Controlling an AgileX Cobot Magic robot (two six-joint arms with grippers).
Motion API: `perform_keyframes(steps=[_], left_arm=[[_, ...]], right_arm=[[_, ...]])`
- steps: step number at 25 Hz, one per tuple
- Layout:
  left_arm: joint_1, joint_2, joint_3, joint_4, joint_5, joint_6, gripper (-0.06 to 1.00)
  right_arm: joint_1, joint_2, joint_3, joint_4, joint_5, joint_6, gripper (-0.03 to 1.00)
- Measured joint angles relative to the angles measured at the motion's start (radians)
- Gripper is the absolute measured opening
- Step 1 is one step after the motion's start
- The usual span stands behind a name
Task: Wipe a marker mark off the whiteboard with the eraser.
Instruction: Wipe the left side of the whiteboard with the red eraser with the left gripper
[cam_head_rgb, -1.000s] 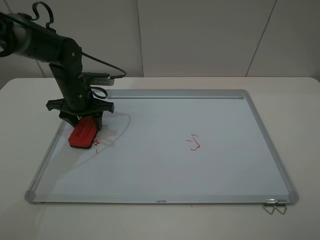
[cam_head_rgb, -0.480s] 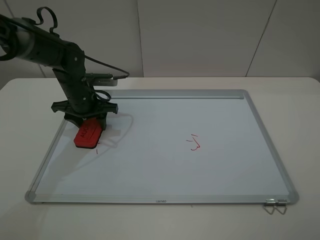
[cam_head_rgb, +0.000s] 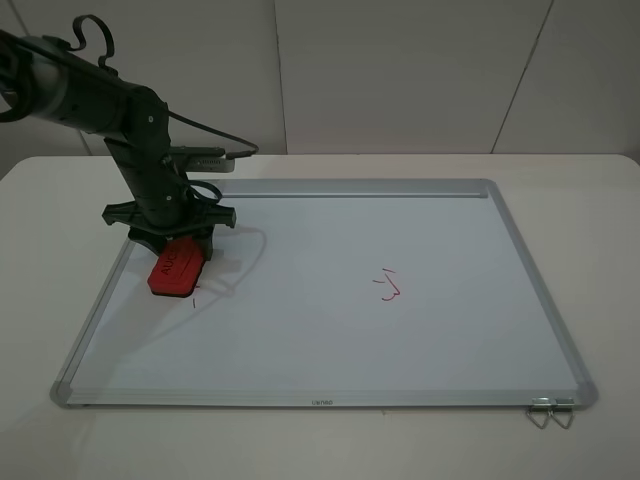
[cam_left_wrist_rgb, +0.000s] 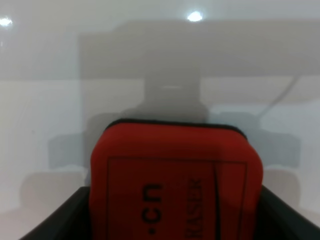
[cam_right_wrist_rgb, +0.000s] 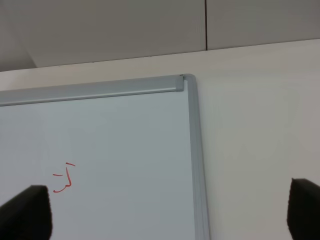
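Left wrist: red eraser, dark lettering

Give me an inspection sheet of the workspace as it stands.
Surface: whiteboard lies flat on the white table, tray strip along its far edge.
Job's things: eraser down on the board near its left edge; marker mark mostly hidden by it, only a short dash shows.
Clutter: red hook-shaped squiggle mid-board; metal clips at the near right corner.
Grippers: left gripper shut on the eraser; right gripper open, empty.
Cables: black cable arcs above the board's far left corner.
Surroundings: pale wall panels; nothing else seen.
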Motion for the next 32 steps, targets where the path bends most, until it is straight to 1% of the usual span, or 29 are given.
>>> perform_keyframes(steps=[5, 9, 18, 26, 32], left_arm=[[-0.004, 0.000, 0.000, -0.008, -0.002, 0.004, 0.59], [-0.021, 0.001, 0.000, -0.022, -0.008, 0.011, 0.59], [-0.101, 0.002, 0.000, -0.025, -0.004, 0.011, 0.59], [-0.187, 0.002, 0.000, -0.062, -0.005, 0.014, 0.59], [-0.202, 0.002, 0.000, -0.071, 0.006, 0.015, 0.59]], right_arm=[[0.000, 0.000, 0.000, 0.000, 0.000, 0.000, 0.83], [0.000, 0.000, 0.000, 0.000, 0.000, 0.000, 0.83], [0.000, 0.000, 0.000, 0.000, 0.000, 0.000, 0.83], [0.000, 0.000, 0.000, 0.000, 0.000, 0.000, 0.83], [0.000, 0.000, 0.000, 0.000, 0.000, 0.000, 0.83]])
